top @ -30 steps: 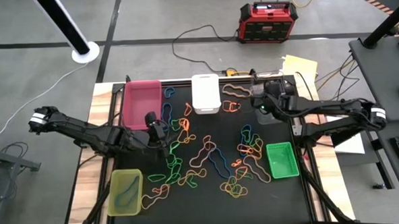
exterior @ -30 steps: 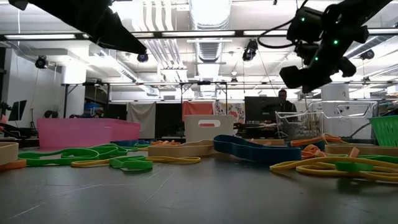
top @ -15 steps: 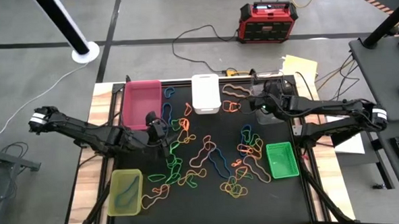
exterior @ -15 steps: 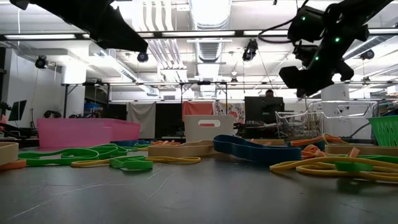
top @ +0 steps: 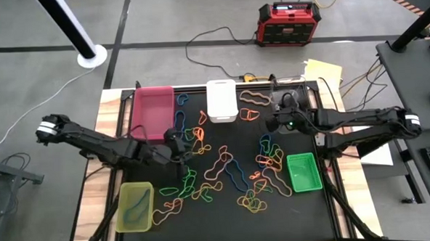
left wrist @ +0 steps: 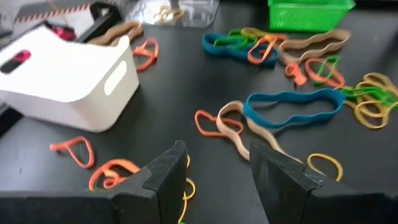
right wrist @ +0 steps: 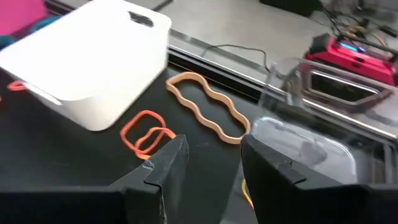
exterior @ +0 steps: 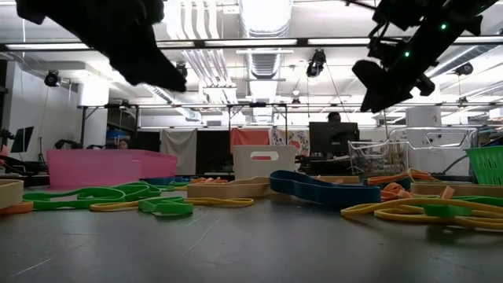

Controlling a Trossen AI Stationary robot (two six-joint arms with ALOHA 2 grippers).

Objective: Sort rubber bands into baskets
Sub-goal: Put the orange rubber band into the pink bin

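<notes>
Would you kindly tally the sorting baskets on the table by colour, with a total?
Pink-magenta basket: 1
White basket: 1
Clear basket: 1
Bright green basket: 1
Yellow-green basket: 1
Total: 5

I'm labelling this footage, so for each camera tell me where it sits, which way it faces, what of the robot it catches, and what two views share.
High view: above the table, looking straight down; both arms, left end effector and right end effector over the rubber bands.
Low view: at tabletop height, looking level across the bands into the room; both arms overhead.
Left wrist view: on the left arm, facing forward past its open fingers.
Right wrist view: on the right arm, past its open fingers.
Shared: both wrist views show the white basket.
</notes>
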